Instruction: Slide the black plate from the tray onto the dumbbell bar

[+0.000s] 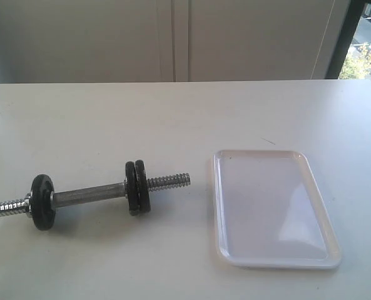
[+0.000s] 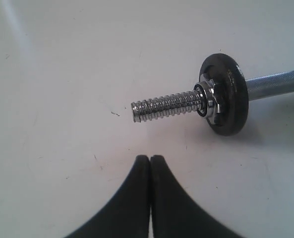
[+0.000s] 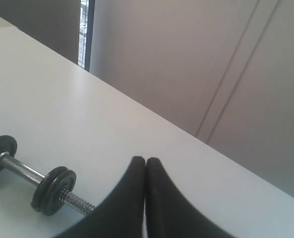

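Black L hand (image 2: 150, 157), R hand (image 3: 146, 159) pinched tight; dumbbell bar (image 1: 88, 195) near tray (image 1: 269, 206)

The left gripper (image 2: 150, 158) has its two curved black jaws nearly closed, with a slight gap left between them, and it points only slightly down toward the bench. The right gripper (image 3: 146, 160) is closed all the way, its black jaws touching tip to tip and empty, and it is angled about as shallowly, aimed out across the bench rather than down at it, and rolled a little to one side.
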Controlling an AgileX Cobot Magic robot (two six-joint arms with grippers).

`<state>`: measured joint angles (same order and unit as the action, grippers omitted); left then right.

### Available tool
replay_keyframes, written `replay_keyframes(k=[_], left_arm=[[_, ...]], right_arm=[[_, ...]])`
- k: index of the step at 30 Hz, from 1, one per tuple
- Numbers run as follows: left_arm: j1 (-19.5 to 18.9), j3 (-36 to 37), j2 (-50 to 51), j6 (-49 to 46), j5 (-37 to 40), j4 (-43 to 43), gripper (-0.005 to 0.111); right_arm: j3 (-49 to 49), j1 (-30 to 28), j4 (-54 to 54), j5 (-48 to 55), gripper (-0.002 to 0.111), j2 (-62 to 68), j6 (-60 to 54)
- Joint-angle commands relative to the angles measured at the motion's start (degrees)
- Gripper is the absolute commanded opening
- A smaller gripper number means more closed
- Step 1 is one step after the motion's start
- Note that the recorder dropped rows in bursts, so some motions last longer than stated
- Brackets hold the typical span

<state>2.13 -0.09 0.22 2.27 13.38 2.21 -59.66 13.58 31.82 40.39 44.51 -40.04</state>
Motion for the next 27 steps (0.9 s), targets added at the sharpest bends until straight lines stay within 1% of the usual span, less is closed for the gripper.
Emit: replay_keyframes(k=[1, 15, 18, 23, 27], left_arm=[[0.5, 0.1, -0.2, 0.4, -0.1, 0.2, 0.0], [0.5, 0.1, -0.2, 0.4, -0.1, 0.2, 0.0], [0.5, 0.1, -0.2, 0.4, -0.1, 0.2, 0.0], [0.5, 0.1, -0.2, 0.4, -0.1, 0.2, 0.0], [0.5, 0.1, -0.2, 0.4, -0.1, 0.2, 0.0]], right_arm=[[0.4, -0.5, -0.1, -0.3, 0.0, -0.4, 0.1], [0.4, -0.2, -0.1, -0.3, 0.0, -0.4, 0.1], [0.4, 1.6, -0.5, -0.3, 0.0, -1.9, 0.1], [0.4, 5.6, -0.2, -0.1, 0.0, -8.0, 0.1], [0.4, 7.0, -0.2, -0.1, 0.0, -13.5, 0.1]])
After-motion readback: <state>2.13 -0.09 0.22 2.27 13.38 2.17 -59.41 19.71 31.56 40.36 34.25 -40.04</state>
